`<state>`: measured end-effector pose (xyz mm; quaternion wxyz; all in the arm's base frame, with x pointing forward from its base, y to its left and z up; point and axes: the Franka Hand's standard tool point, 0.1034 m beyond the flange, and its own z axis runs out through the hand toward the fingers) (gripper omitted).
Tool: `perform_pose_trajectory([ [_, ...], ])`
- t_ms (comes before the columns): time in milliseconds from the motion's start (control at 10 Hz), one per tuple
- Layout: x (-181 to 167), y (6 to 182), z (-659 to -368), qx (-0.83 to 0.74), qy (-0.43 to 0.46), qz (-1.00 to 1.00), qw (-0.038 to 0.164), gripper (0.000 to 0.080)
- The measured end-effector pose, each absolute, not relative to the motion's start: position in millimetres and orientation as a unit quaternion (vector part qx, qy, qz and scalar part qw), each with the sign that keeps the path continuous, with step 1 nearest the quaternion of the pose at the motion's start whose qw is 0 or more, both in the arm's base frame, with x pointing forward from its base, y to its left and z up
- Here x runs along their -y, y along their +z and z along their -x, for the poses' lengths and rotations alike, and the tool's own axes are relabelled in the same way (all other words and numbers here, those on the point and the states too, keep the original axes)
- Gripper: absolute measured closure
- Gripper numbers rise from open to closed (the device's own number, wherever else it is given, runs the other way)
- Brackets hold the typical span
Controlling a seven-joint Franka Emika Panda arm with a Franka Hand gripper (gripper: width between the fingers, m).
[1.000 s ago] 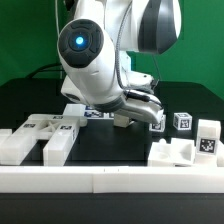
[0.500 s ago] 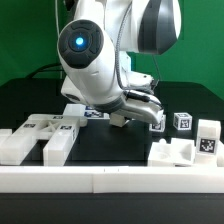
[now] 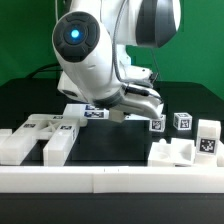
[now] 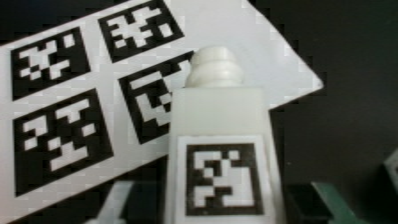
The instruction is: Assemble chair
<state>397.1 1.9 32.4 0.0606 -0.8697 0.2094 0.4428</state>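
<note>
gripper [image 4: 221, 198]: narrow, clamped on the chair leg [image 4: 217, 140]; dark fingers [image 4: 331, 196] on either side of its tagged end
gripper, exterior view [image 3: 118, 117]: low over the tabletop [image 3: 120, 145], mid scene, mostly hidden under the arm [image 3: 95, 60]
chair leg: white square post, one black-and-white tag near the gripped end, ridged stepped tip [image 4: 214, 65] at the free end
leg vs marker board [image 4: 107, 90]: in the wrist view the leg crosses over the board's edge; touching or lifted, cannot tell
leg in exterior view: white, showing just below the gripper fingers
left chair blocks [image 3: 42, 134]: chunky white tagged pieces grouped at the exterior view's left, on the tabletop just behind the border rail [image 3: 110, 180]
slotted piece [image 3: 170, 152]: white, at the exterior view's right, just behind the rail
small tagged cubes [image 3: 182, 121]: two, side by side, right of the gripper, behind the slotted piece
tall tagged block [image 3: 207, 138]: upright, far right, near the slotted piece
tabletop: black, loose parts spread left and right, gripper between the groups
border rail: long, white, along the near edge
</note>
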Motion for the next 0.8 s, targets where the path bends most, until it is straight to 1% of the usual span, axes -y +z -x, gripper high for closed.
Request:
perform_pose_trajectory([
  [300,-2.7,64.8,-424.3,-0.200,0.447,0.869,0.071,0.0509],
  [400,-2.7,70.7,-430.6,-0.199,0.445,0.870,0.073,0.0509],
  [500,-2.4,66.8,-430.8,-0.200,0.440,0.873,0.072,0.0509],
  [700,-2.6,65.1,-433.0,-0.200,0.431,0.877,0.070,0.0509],
  [800,-2.5,62.2,-438.1,-0.201,0.413,0.885,0.069,0.0509],
])
